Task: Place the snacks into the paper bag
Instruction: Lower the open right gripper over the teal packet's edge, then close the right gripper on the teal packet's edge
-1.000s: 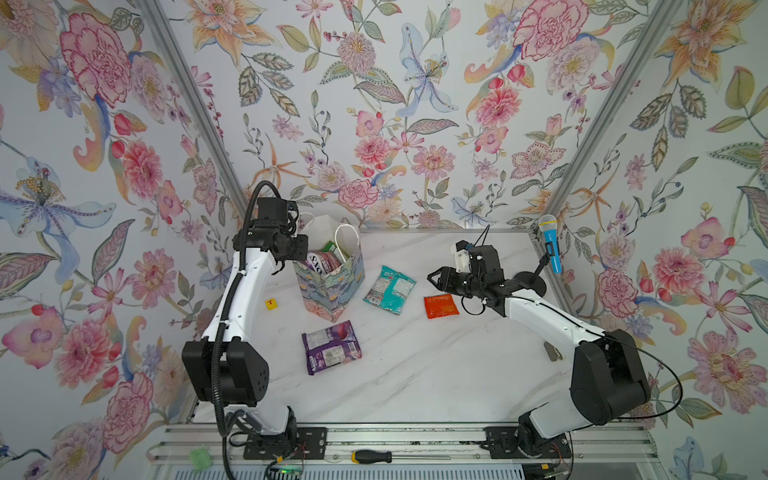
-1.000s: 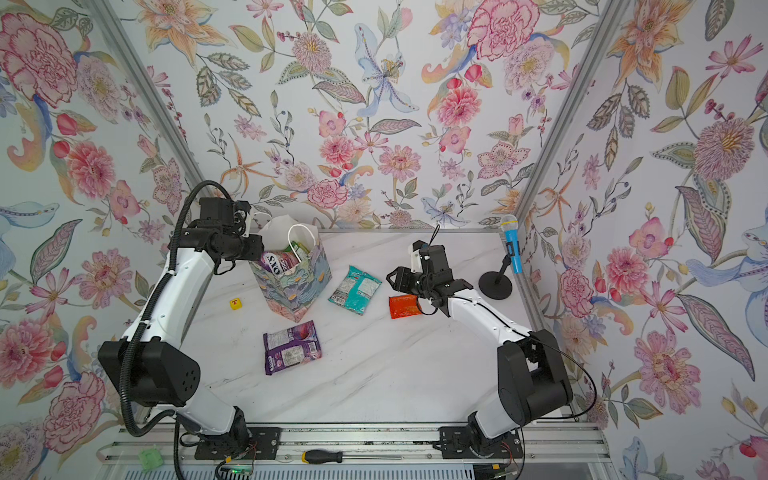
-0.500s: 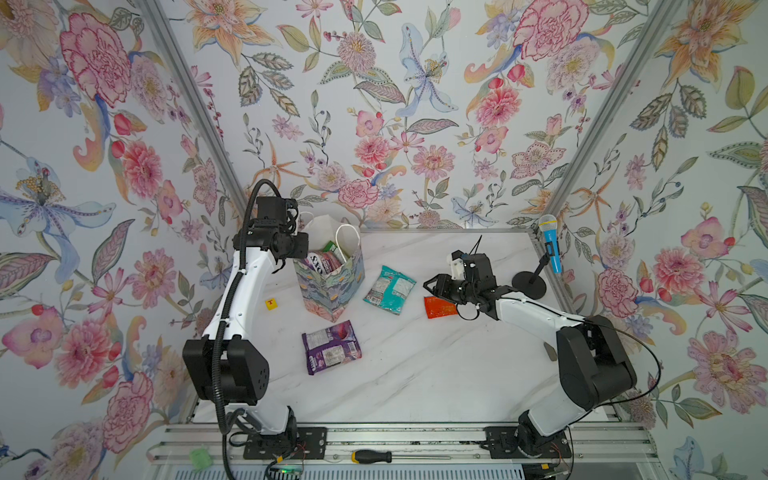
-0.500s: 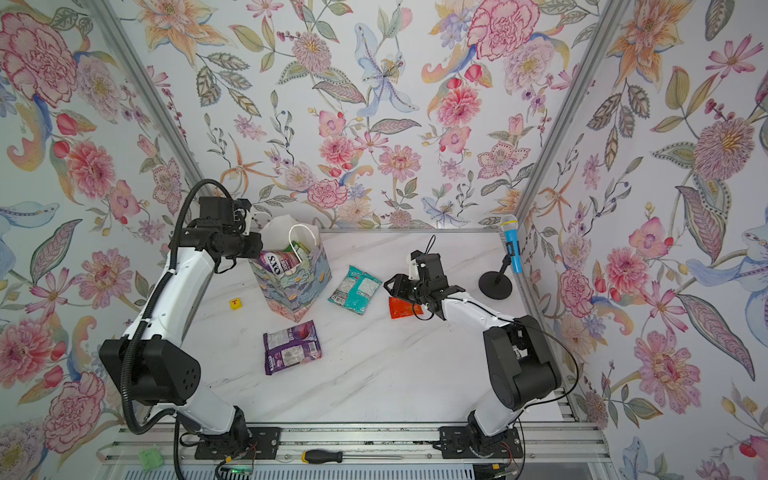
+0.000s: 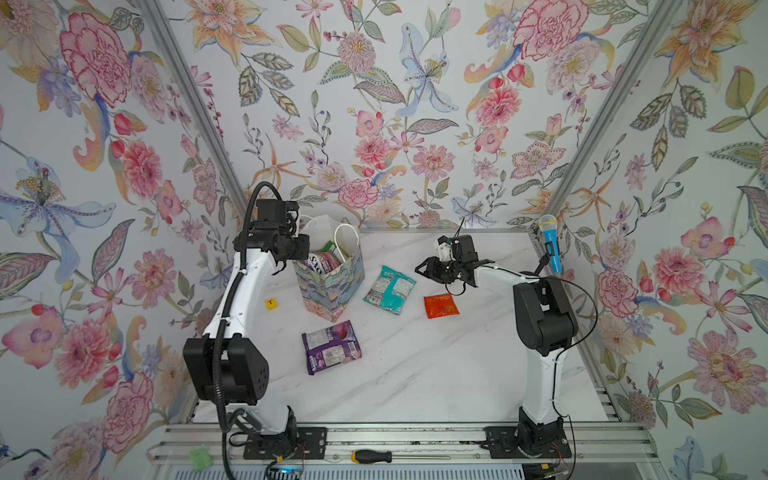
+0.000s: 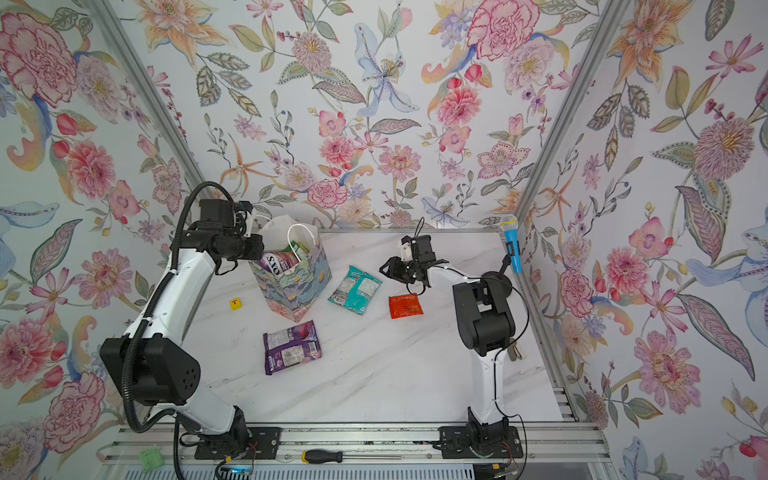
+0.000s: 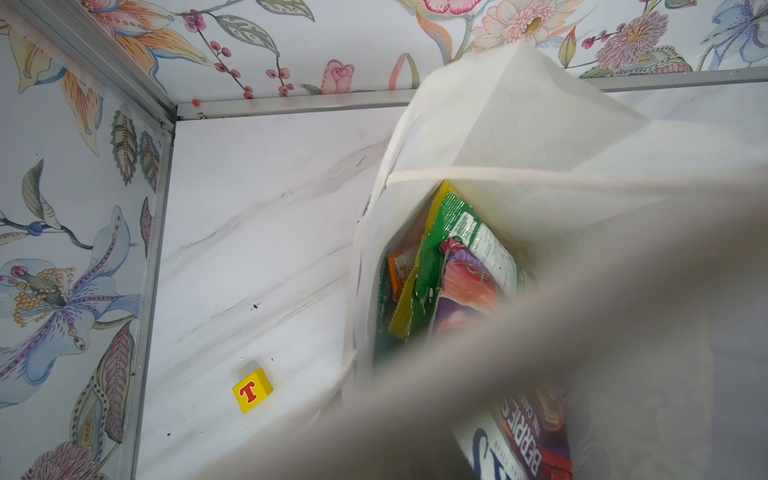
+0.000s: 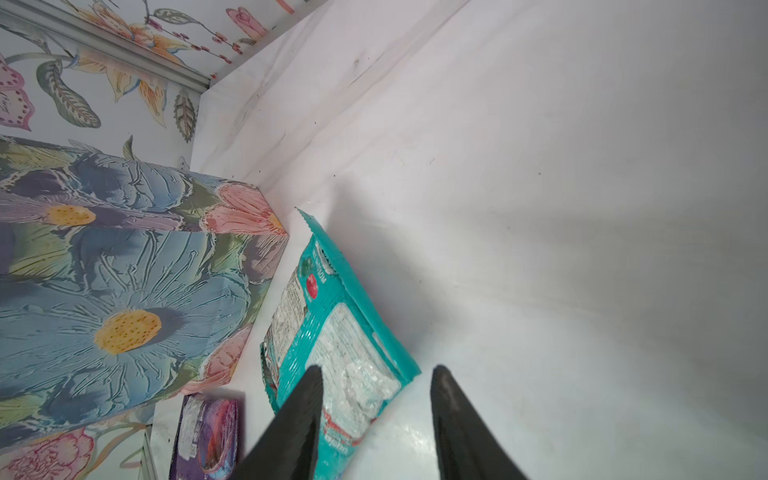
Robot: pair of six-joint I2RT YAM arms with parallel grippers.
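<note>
In both top views your paper bag (image 5: 332, 286) stands upright, left gripper (image 5: 301, 248) at its rim; whether it's gripping, I can't tell. Purple pouch (image 5: 331, 347), teal pouch (image 5: 390, 289) and orange-red packet (image 5: 441, 306) lie outside on the table (image 5: 415, 374). Left wrist: green pouch (image 7: 440, 249) packed inside the bag. Right wrist: right gripper (image 8: 376, 370) spread, empty, above the teal pouch.

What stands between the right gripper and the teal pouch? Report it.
Nothing visible. The right gripper hangs open near the teal pouch, only bare table between them; the orange-red packet lies off to one side.
</note>
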